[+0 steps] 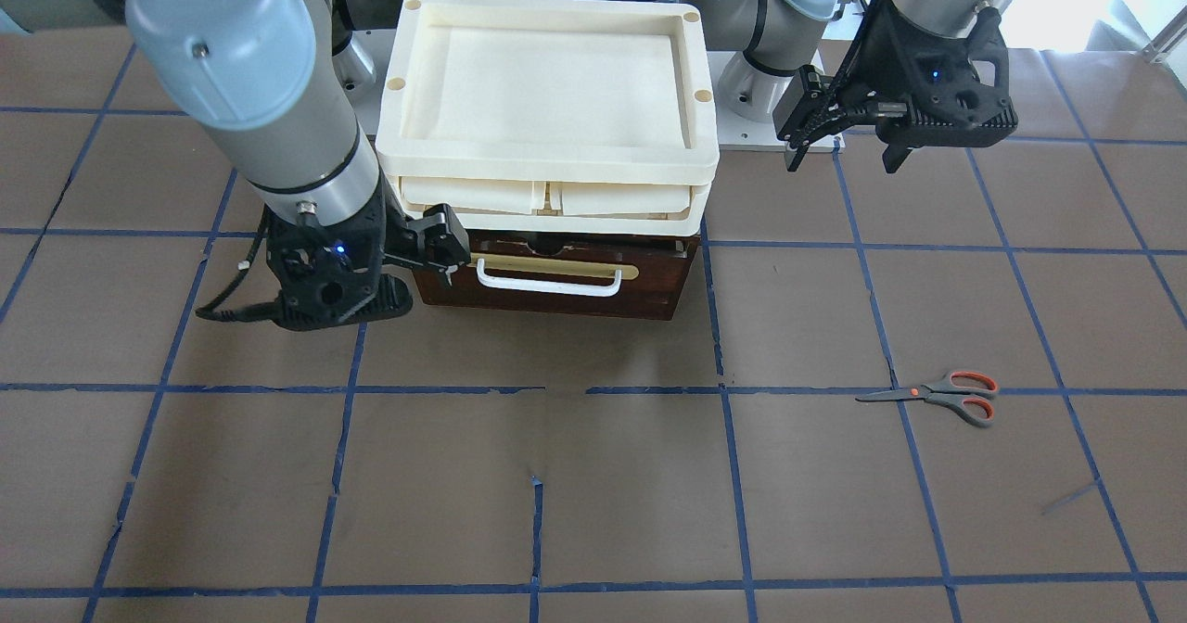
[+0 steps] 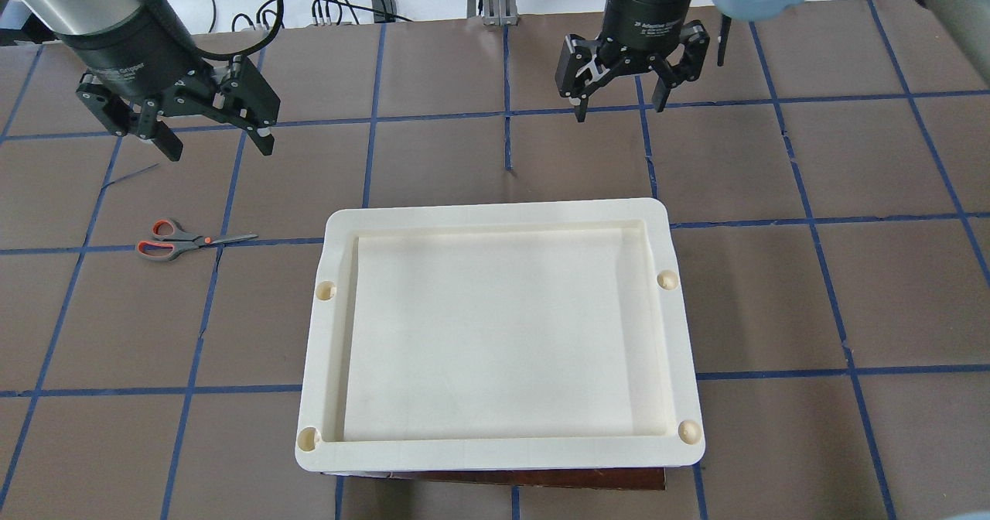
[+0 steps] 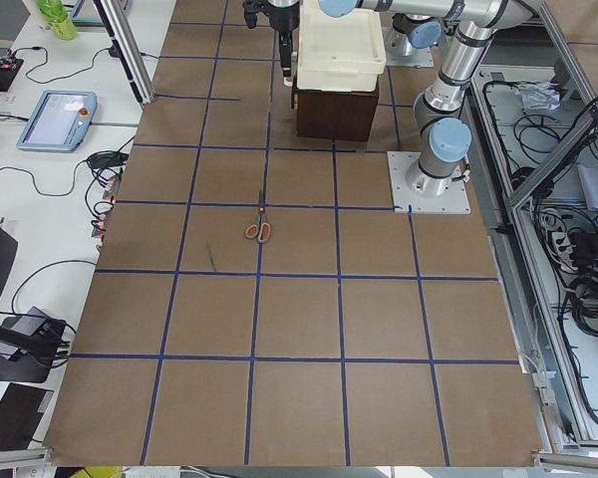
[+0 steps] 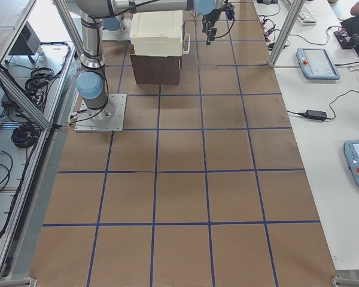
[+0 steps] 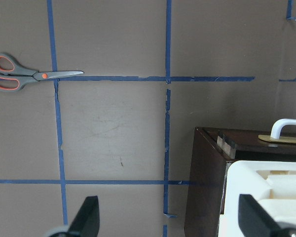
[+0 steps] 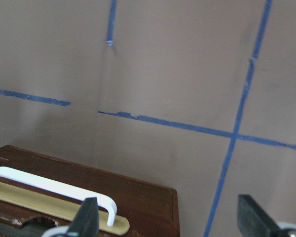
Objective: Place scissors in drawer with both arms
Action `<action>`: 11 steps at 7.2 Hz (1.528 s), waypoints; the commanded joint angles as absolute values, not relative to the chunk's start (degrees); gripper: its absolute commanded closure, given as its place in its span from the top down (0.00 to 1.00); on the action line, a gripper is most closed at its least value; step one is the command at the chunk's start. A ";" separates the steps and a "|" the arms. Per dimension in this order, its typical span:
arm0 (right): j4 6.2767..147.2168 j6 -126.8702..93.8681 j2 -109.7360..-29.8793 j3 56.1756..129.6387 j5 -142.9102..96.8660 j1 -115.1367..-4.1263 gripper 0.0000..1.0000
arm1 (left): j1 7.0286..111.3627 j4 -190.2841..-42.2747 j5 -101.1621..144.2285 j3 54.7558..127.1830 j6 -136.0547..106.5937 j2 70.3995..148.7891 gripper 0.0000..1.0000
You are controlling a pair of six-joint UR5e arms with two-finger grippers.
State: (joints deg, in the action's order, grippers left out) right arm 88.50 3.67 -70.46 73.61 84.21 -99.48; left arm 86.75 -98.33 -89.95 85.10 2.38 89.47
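Scissors (image 1: 937,396) well apart from drawer (image 1: 649,294)

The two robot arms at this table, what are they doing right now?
Nothing is held yet. The scissors lie closed on the table, on the left arm's side, and the left gripper hangs open above the table near them. The right gripper, also open, is close to the white handle of the dark wooden drawer, which looks shut under the cream trays.
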 commanded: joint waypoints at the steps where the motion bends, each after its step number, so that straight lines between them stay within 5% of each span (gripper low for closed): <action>1: 95.77 14.12 -65.23 72.95 78.93 -100.80 1.00 | 86.13 -97.74 -90.00 85.25 2.72 90.96 1.00; 5: 101.69 35.75 -64.95 79.70 76.74 -103.88 1.00 | 74.64 -85.95 -92.99 91.91 1.85 92.36 1.00; 9: 93.08 40.08 -64.95 80.33 74.71 -104.94 1.00 | 68.67 -77.43 -92.90 98.07 -18.14 95.27 0.98; 11: 91.68 40.25 -64.69 80.77 74.71 -105.03 1.00 | 62.95 -62.32 -92.64 102.63 -25.64 101.91 0.98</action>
